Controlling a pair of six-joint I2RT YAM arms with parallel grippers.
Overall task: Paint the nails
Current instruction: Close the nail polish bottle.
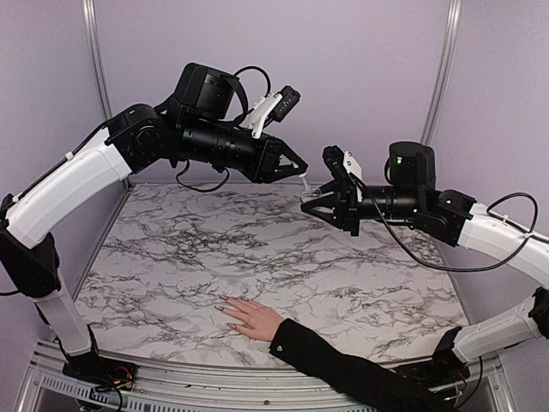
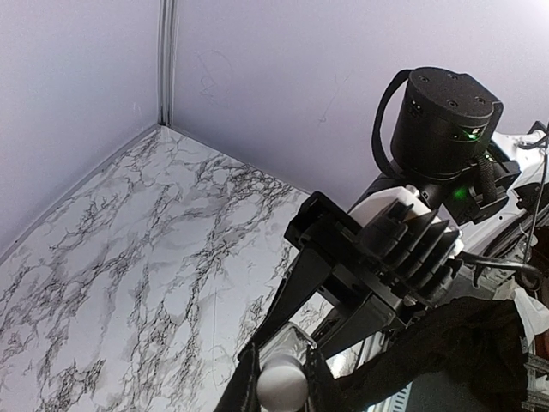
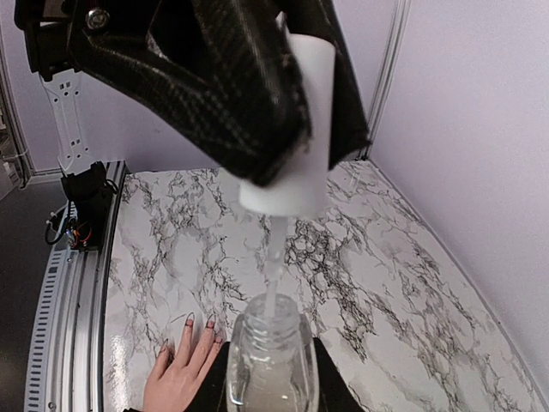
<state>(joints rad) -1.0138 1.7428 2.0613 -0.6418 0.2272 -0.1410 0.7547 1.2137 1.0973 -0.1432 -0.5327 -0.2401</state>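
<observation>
Both aloft: left end effector (image 1: 300,172) clamps cap (image 3: 300,120), right end effector (image 1: 308,204) seemingly grips bottle (image 3: 272,365).

Left fingers (image 1: 292,161) near right fingers (image 1: 321,209), hand (image 1: 250,318) (black-sleeved) flat on marble table (image 1: 171,249)

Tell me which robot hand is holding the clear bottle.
The right hand: it grips the clear bottle, while the left hand holds only the white brush cap above its neck.
</observation>
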